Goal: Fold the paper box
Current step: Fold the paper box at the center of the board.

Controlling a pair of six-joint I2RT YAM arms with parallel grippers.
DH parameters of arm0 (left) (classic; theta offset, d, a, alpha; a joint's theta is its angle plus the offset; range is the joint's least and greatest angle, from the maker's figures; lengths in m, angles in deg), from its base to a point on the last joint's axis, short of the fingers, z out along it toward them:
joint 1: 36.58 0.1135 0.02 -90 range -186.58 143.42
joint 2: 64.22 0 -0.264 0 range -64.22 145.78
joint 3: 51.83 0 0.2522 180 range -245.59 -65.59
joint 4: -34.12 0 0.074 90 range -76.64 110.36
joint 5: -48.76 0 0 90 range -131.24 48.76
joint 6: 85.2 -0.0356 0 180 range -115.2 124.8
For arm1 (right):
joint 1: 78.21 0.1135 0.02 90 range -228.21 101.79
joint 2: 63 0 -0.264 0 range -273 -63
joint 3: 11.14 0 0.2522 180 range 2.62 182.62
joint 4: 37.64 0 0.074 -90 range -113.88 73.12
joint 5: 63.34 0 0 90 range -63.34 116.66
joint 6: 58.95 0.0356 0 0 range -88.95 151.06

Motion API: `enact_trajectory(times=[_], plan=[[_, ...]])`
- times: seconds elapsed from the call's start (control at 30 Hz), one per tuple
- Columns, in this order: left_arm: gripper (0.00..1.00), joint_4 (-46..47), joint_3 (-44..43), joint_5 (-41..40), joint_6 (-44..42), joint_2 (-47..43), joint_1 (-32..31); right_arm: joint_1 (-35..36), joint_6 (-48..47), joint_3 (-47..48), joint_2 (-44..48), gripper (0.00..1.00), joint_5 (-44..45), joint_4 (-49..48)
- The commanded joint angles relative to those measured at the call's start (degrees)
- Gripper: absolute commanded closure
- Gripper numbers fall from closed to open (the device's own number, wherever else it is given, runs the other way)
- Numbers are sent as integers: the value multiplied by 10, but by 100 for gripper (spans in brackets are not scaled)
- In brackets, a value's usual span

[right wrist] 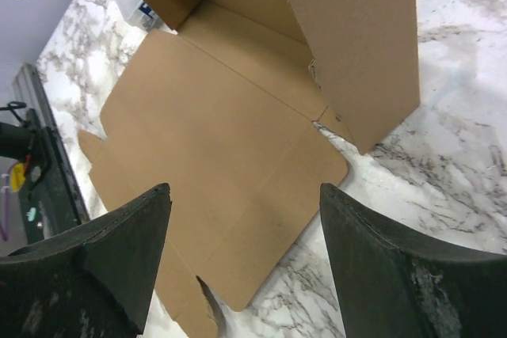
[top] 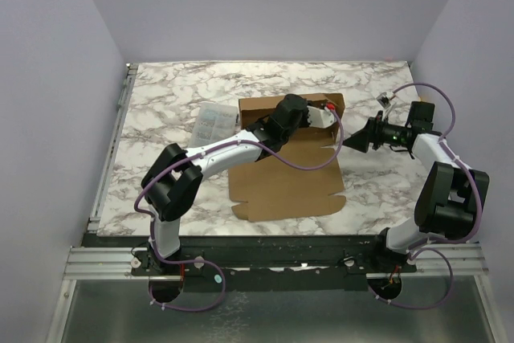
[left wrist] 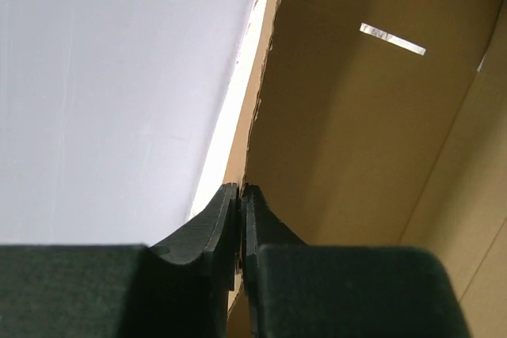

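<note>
Item: brown cardboard paper box, a die-cut sheet with flaps, slits and creases.
Location: near the middle of the white-and-grey marble-patterned table, between the two arms.
Condition: the near panel lies flat on the tabletop. The far end stands up as upright walls, with one side wall raised at the right.
Left gripper: reaches across the flat panel to the raised far part. In the wrist view its black fingers are pressed almost together, pinching the thin edge of an upright cardboard wall.
Right gripper: hovers beside the box's right edge, apart from it and pointed toward it. Its jaws are spread wide with nothing held.
Adjacent: small clear plastic compartment case, on the table just left of the box's far corner; contact cannot be told.
</note>
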Motion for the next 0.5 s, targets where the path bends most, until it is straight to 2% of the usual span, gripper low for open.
enact_trajectory(times=[0.0, 0.3, 0.47], plan=[[92, -15, -1, -39, 51, -20, -4, 0, 75, -27, 13, 21, -56, -67], [94, -31, -6, -95, 98, -12, -6, 1, 278, -94, 1, 22, -33, -237], [94, -52, -28, -106, 130, -5, -6, 34, 324, -112, 6, 23, 10, -280]])
